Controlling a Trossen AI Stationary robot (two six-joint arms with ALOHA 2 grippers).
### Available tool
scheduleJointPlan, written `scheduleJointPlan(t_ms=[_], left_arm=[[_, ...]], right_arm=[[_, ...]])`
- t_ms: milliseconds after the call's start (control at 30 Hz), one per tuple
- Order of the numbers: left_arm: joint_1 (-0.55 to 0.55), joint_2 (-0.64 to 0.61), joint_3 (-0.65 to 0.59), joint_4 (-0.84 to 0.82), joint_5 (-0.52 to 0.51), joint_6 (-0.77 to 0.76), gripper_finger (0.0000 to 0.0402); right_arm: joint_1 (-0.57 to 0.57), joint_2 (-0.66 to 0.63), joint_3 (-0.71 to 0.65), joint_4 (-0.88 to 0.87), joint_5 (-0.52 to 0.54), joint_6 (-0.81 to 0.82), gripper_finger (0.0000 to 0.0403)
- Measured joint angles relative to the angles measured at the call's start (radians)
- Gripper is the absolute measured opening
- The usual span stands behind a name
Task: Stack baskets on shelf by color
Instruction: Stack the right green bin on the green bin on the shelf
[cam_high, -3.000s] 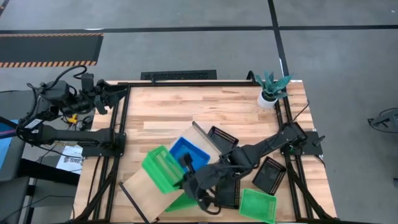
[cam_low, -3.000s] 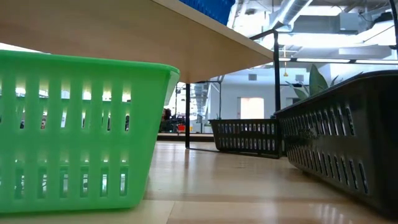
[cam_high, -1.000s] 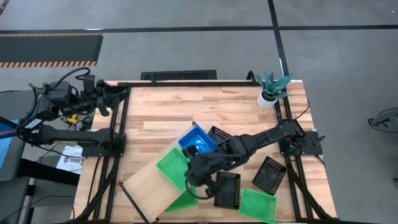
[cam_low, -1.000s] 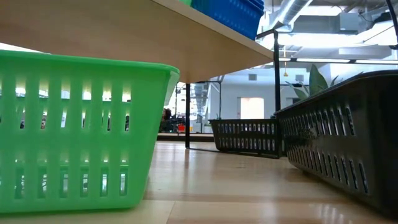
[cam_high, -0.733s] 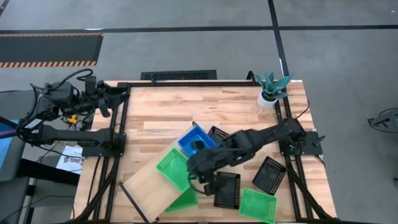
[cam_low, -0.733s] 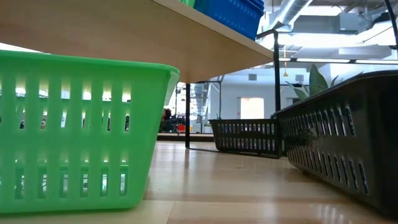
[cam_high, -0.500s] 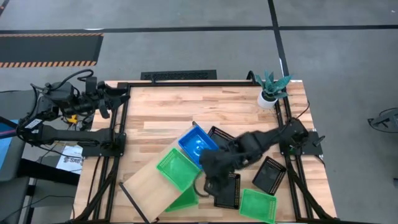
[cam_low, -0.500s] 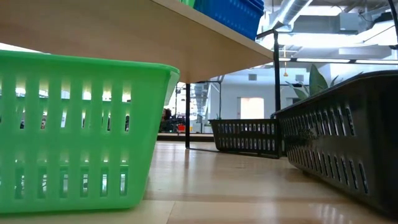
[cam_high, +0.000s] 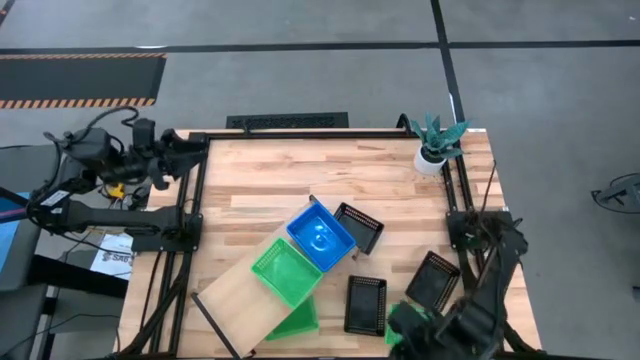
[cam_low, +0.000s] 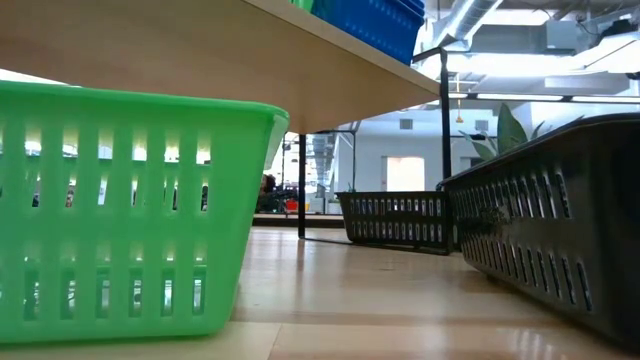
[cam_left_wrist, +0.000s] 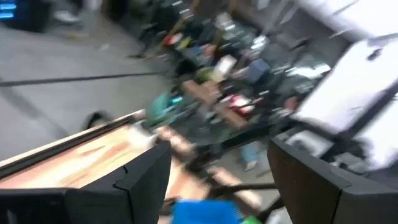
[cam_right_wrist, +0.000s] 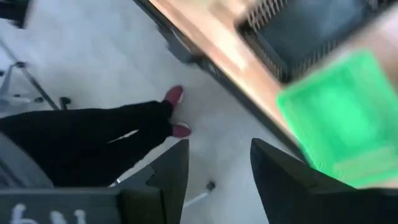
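Note:
The shelf (cam_high: 240, 295) lies slantwise on the table's near left part. A blue basket (cam_high: 320, 237) and a green basket (cam_high: 284, 272) stand on it. Another green basket (cam_high: 297, 322) sits on the table by the shelf's near edge. A third green one (cam_right_wrist: 342, 118) lies at the near right, partly under my right arm. Three black baskets (cam_high: 360, 228), (cam_high: 366, 304), (cam_high: 436, 280) rest on the table. My right gripper (cam_right_wrist: 217, 149) hangs open over the table's near right edge, holding nothing. My left gripper (cam_left_wrist: 221, 149) stands open off the table's far left corner.
A white-potted plant (cam_high: 434, 145) stands at the far right corner. In the right wrist view a person's dark trouser legs (cam_right_wrist: 93, 127) and red shoes show on the floor beyond the near edge. Bare tabletop (cam_high: 270, 180) lies across the far half.
My right arm has drawn back from over the shelf, swinging fast toward the table's near right corner with nothing in its gripper. The blue basket stays on the shelf beside the green one.

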Motion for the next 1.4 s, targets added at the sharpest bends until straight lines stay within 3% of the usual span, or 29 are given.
scheduleJointPlan(t_ms=[133,333,633,767,1033,1400], left_arm=[[0.000,0.026,0.000,0.211,0.154,-0.005,0.0254],[0.000,0.070,0.000,0.418,0.371,-0.059,0.0254],[0.000,0.074,0.000,0.386,0.319,-0.097,0.0254],[0.000,0.072,0.000,0.377,0.321,-0.096,0.0254],[0.000,0.072,0.000,0.337,0.322,-0.077,0.0254],[0.000,0.072,0.000,0.321,0.264,-0.036,0.0254]], right_arm=[[0.040,0.039,-0.011,0.000,0.007,0.011,0.0205],[-0.001,0.078,-0.080,0.037,0.000,-0.183,0.0204],[-0.101,0.080,-0.201,0.154,-0.050,-0.449,0.0201],[-0.081,0.080,-0.218,0.105,-0.142,-0.409,0.0199],[-0.007,0.142,-0.219,0.051,-0.182,-0.392,0.0208],[0.006,0.240,-0.219,0.033,-0.217,-0.387,0.0234]])
